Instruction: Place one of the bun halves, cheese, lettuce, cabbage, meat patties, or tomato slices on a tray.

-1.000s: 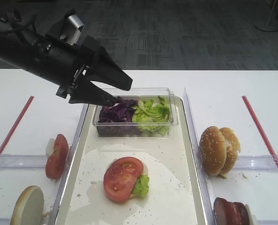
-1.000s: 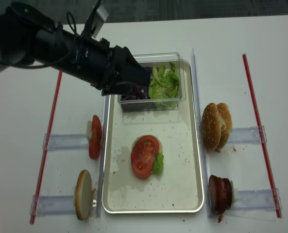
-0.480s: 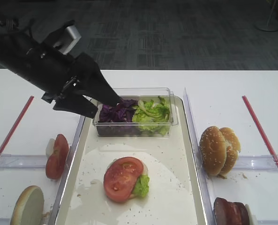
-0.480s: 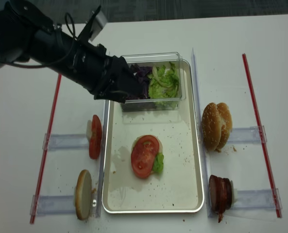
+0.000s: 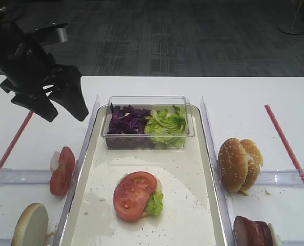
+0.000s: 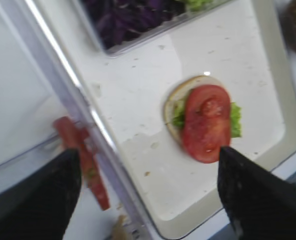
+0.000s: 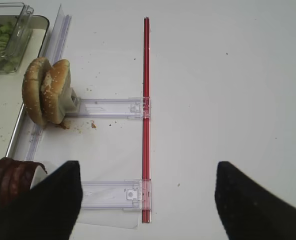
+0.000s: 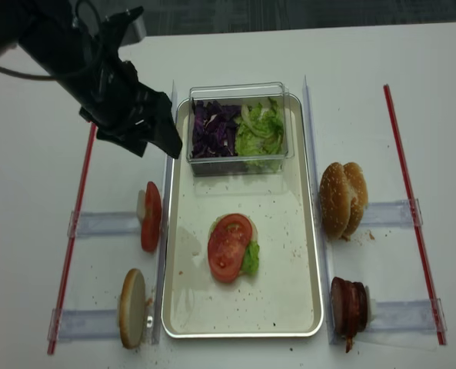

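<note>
left gripper (image 5: pixel 67 108): jaws apart, nothing between them. Hangs over the bare surface (image 5: pixel 39 133) just left of the tray's left edge, above the rack of spare tomato slices (image 5: pixel 62 170).
bun half, far left (image 5: pixel 30 225): stands on edge in the near-left rail, cut face to the camera, untouched.
tray (image 8: pixel 285 223): centre of the surface, long axis running away from the camera. Off-white, crumb-speckled.
stack on tray: tomato slice (image 5: pixel 135 195) lies flat on top, lettuce leaf (image 5: pixel 154 203) sticks out on its right side, pale bun edge (image 6: pixel 168 102) shows beneath in the left wrist view. So bun, lettuce and tomato look placed.
clear box (image 5: pixel 146 100): sits at the far end of the tray. Cabbage (image 5: pixel 127 122) in its left half, lettuce (image 5: pixel 165 123) in its right half.
step in hand, my read: gripper is empty and off the tray. Whether this is a fetch for the next layer, and of which item, cannot tell.
doing it well: drop straight down on the chosen item with the jaws open, close across its thin dimension, lift clear of the rail before moving sideways. Cross the tray rim high, release low and centred over the tomato so the stack does not slide.
risk: leaf pieces are loose and light, easy to pinch too little or drag extra out of the box.
bun halves, right (image 5: pixel 239 164): two on edge in the right rail, seeded tops outward.
meat patties (image 5: pixel 251 231): near-right rail, on edge.
right gripper (image 7: pixel 148 200): jaws wide apart, empty, over bare surface right of the tray.
</note>
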You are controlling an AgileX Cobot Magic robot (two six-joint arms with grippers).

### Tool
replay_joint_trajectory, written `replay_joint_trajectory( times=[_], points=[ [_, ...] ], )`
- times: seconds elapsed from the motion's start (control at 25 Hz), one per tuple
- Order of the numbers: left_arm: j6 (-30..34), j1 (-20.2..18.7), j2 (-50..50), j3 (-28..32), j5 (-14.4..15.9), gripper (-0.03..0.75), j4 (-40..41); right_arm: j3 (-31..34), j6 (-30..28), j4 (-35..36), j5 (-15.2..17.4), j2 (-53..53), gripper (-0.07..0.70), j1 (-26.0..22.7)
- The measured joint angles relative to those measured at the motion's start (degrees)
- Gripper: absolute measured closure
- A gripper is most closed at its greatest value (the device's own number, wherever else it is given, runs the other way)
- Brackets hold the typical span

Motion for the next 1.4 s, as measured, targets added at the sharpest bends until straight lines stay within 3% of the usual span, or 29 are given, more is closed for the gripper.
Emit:
replay_joint_trajectory(
  times=[0.52,0.88,1.2,1.4],
  points=[
    [-11.35,0.10,0.00,-1.80,0.37,0.197,24.46,0.00,0.00,0.00,0.00,0.00,0.061,0.00],
    [-12.06,0.82,0.00,-1.80,0.46,0.197,25.71,0.00,0.00,0.00,0.08,0.00,0.061,0.00],
    [-12.06,9.70,0.00,-1.80,0.58,0.197,24.81,0.00,0.00,0.00,0.08,0.00,0.061,0.00],
    [-12.06,12.07,0.00,-1.80,0.58,0.197,24.50,0.00,0.00,0.00,0.08,0.00,0.061,0.00]
  ],
)
